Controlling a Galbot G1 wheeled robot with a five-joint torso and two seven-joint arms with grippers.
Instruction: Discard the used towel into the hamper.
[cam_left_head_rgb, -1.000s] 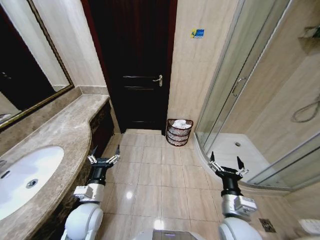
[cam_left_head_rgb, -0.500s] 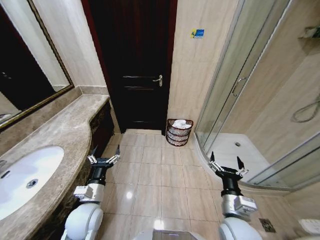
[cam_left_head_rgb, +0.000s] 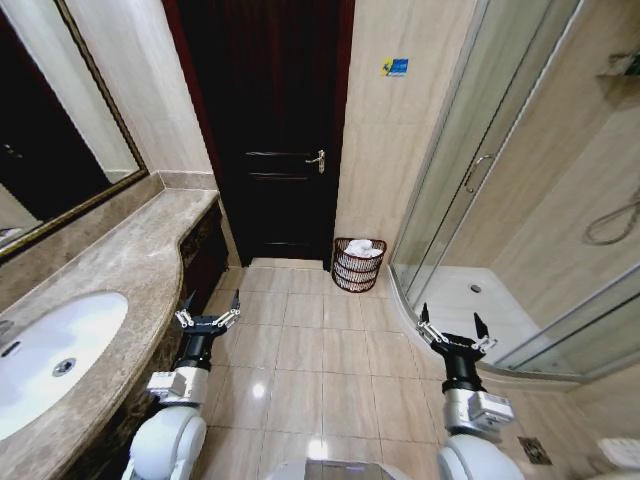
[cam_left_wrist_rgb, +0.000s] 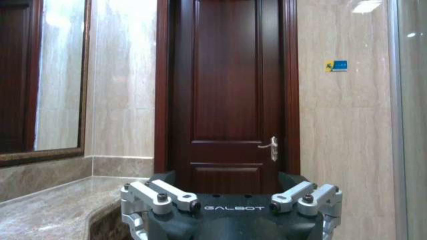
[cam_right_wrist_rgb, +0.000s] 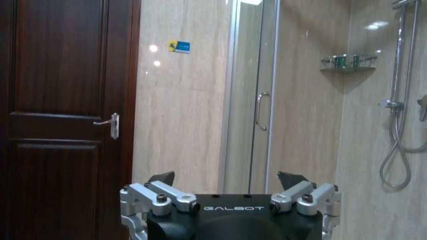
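The hamper (cam_left_head_rgb: 358, 264), a small dark reddish-brown wire basket, stands on the floor against the wall just right of the dark door. A white towel (cam_left_head_rgb: 366, 248) lies inside it, showing above the rim. My left gripper (cam_left_head_rgb: 209, 311) is held low at the left beside the vanity, open and holding nothing. At the right, near the shower's curved threshold, my right gripper (cam_left_head_rgb: 452, 329) is also open and holds nothing. Both are well short of the hamper.
A marble vanity counter (cam_left_head_rgb: 130, 270) with a white sink (cam_left_head_rgb: 50, 355) runs along the left. The dark wooden door (cam_left_head_rgb: 265, 130) is shut. A glass shower enclosure (cam_left_head_rgb: 520, 200) takes up the right side. Tiled floor (cam_left_head_rgb: 310, 350) lies open between the arms.
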